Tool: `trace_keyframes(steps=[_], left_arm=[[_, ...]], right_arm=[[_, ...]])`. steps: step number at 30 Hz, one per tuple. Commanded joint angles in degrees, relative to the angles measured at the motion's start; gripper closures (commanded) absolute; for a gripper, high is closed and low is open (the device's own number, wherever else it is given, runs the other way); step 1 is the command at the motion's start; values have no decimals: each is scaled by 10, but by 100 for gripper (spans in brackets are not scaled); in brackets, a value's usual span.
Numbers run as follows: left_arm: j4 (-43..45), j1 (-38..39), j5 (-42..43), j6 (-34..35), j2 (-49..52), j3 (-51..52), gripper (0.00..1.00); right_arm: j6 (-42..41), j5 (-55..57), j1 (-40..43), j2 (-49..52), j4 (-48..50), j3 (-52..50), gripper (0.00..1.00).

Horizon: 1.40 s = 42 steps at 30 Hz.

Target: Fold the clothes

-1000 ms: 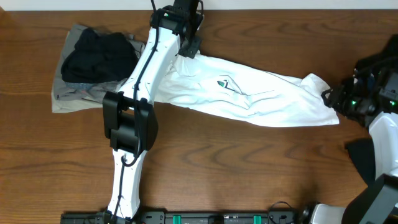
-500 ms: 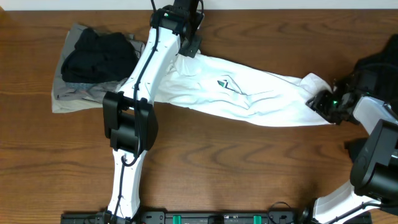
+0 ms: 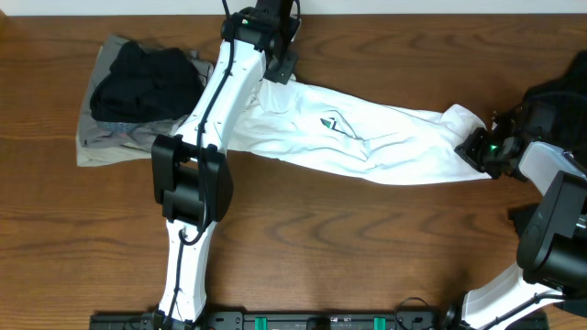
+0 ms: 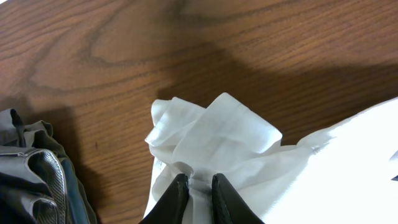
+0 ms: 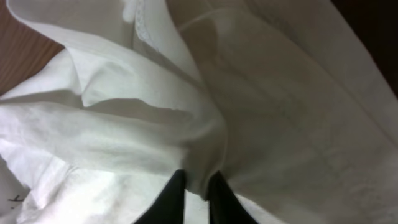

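A white T-shirt (image 3: pixel 367 137) with a small green print lies stretched across the table, from back centre to the right. My left gripper (image 4: pixel 196 180) is shut on a bunched fold of the shirt (image 4: pixel 217 137) at its left end, seen from overhead below the arm's wrist (image 3: pixel 275 64). My right gripper (image 5: pixel 196 177) is shut on a fold of white cloth (image 5: pixel 186 106) at the shirt's right end, where the overhead view shows it (image 3: pixel 477 147) against the hem.
A black garment (image 3: pixel 147 78) lies on a grey-khaki one (image 3: pixel 105 137) at the back left, close to the left arm; its edge shows in the left wrist view (image 4: pixel 31 174). The right arm's dark body (image 3: pixel 559 110) stands at the right edge.
My right gripper moved left onto the shirt's right end and closed on the cloth. The left arm and its grip stayed where they were.
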<state>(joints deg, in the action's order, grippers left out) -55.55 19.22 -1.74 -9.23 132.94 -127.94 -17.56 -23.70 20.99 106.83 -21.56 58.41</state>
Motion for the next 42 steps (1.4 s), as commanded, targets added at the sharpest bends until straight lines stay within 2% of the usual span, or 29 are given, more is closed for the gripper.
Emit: trace_keyframes(steps=[1,3,13,17,21,22,23,25,29,32,33,34,35,39,42], left_arm=[[-1,-3,-6,1,2,-2,84],[0,-3,-6,1,2,-2,83],[0,-3,-7,0,2,-2,83],[8,-3,-7,-2,1,-2,83],[34,-3,-7,-2,-8,-2,83],[39,-3,-7,-2,-10,-2,79],[41,-3,-7,-2,-11,-2,79],[45,-3,-7,-2,-12,-2,81],[47,-3,-7,-2,-12,-2,94],[49,-3,-7,-2,-12,-2,94],[51,-3,-3,-2,-12,-2,88],[56,-3,3,-2,-11,-2,74],[63,-3,13,-4,-10,-2,64],[99,-4,78,-15,0,-2,48],[111,-4,103,-15,17,-2,45]], right_arm=[[-2,-12,1,6,3,-4,93],[-2,-12,3,3,6,-4,99],[0,-71,41,-33,55,-3,98],[-9,-41,74,-65,79,-3,99],[-15,-107,115,-95,144,-3,99],[-17,-124,124,-100,162,-3,99],[-18,-137,129,-103,175,-3,99],[-23,-175,140,-105,208,-3,99],[-24,-203,143,-105,236,-3,99],[-24,-203,143,-105,236,-3,99],[-24,-203,143,-105,235,-3,99],[-24,-203,143,-105,235,-3,99],[-24,-203,143,-105,235,-3,99],[-31,-203,143,-105,234,-3,99],[-32,-203,143,-105,231,-3,99]])
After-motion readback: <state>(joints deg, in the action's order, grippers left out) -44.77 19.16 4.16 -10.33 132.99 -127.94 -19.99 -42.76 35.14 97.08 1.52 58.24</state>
